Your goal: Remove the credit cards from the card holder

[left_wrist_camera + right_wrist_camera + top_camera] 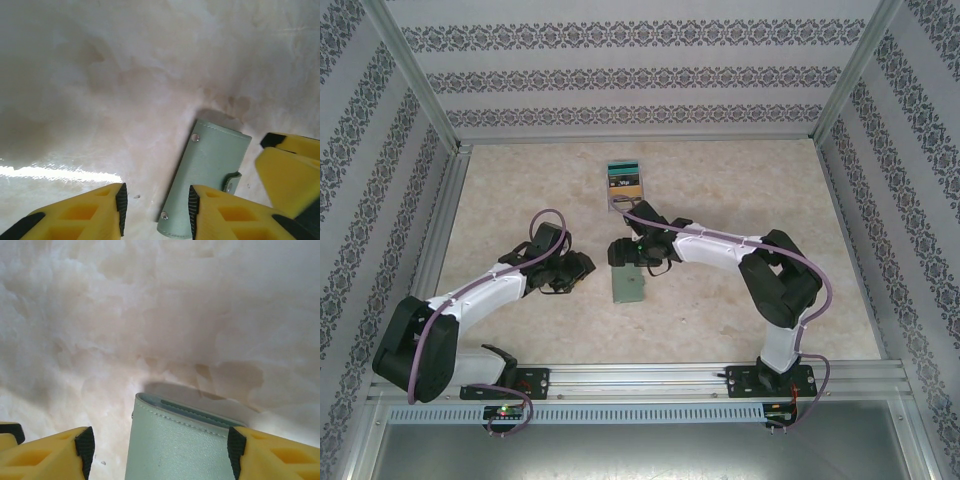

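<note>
1. Right gripper (160, 447): the yellow fingers with black pads stand apart, straddling one end of the flat grey-green stitched card holder (177, 442). The pad at lower left of the wrist frame is clear of it.
2. Left gripper (156, 204): jaws parted, nothing between them. The holder's lower corner lies just beside one finger.
3. Card holder: closed, flat on the marbled beige table (770, 200), frame centre.
4. Teal, dark and tan rectangular credit cards (623, 182): upper centre of the overhead frame, well apart from the holder.
</note>
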Robot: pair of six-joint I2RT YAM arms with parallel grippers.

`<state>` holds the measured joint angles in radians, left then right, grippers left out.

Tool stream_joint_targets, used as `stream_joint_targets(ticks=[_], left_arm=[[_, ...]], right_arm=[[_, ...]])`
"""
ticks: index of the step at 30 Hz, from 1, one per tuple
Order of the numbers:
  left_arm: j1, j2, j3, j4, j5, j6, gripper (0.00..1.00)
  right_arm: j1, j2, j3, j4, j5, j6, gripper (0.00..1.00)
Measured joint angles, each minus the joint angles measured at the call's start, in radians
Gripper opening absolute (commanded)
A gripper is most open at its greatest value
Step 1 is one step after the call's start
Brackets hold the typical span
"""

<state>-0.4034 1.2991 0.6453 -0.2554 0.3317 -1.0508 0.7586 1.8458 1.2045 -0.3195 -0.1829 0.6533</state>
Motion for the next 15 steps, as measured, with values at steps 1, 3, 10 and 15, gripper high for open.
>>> stream_joint_targets(ticks=[1, 3, 10, 15], left_arm=[[0.000, 0.000, 0.000, 0.000, 0.000, 0.000, 0.39], [0.001, -0.001, 0.000, 0.001, 0.000, 0.000, 0.40], [0.006, -0.001, 0.000, 0.001, 0.000, 0.000, 0.40], [0.006, -0.001, 0.000, 0.008, 0.004, 0.000, 0.40]], right_arm=[[0.005, 0.000, 0.010, -0.022, 0.020, -0.013, 0.72], [0.023, 0.000, 0.024, -0.074, 0.060, -0.040, 0.69], [0.110, 0.001, 0.037, -0.225, 0.132, -0.071, 0.64], [0.128, 0.034, 0.081, -0.268, 0.145, -0.070, 0.61]])
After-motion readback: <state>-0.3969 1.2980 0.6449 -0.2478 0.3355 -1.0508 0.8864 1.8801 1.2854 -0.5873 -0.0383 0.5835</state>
